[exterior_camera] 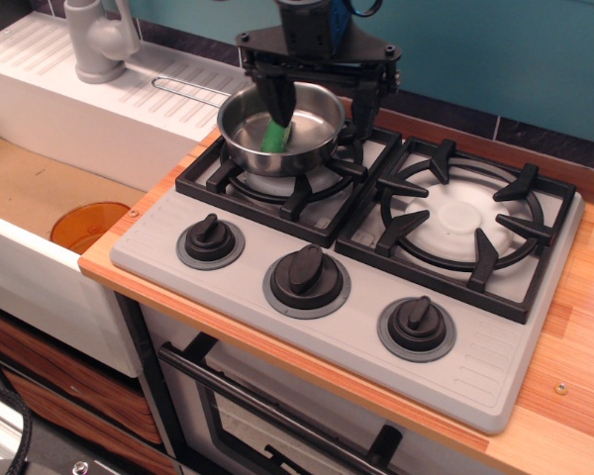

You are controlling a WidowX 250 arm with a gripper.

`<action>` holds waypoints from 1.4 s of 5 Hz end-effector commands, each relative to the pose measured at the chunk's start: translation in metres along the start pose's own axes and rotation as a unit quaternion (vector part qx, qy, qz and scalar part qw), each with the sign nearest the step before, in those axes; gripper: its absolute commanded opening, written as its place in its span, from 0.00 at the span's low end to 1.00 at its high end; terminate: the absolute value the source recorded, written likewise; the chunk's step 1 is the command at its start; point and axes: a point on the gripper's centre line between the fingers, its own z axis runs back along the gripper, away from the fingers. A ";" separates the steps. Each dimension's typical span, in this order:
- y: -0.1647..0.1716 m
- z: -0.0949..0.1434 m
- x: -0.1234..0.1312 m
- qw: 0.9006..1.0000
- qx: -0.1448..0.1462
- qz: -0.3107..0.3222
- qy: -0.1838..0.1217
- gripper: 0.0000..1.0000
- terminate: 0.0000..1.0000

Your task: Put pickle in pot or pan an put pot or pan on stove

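The shiny steel saucepan (247, 134) sits on the back of the stove's (475, 361) left burner grate (233, 178). Its thin wire-loop handle (188, 91) reaches left over the white ribbed sink unit. The green pickle (276, 137) lies inside the pan, partly hidden by one finger. My gripper (322, 102) hangs open just above the pan's right side. Its left finger (276, 99) is over the pan's inside and its right finger (368, 104) is outside the right rim. It holds nothing.
The right burner grate (465, 223) is bare. Three black knobs (306, 272) line the stove's front. An orange bowl (89, 226) sits in the sink basin at the left, with a grey faucet (99, 40) behind. A wooden counter (574, 327) lies to the right.
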 end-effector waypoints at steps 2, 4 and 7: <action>0.014 -0.021 0.050 0.999 -0.004 -0.021 -0.049 1.00 0.00; 0.005 -0.038 0.032 0.999 -0.006 -0.006 -0.053 1.00 0.00; -0.006 -0.046 0.016 0.998 -0.002 0.016 -0.059 0.00 0.00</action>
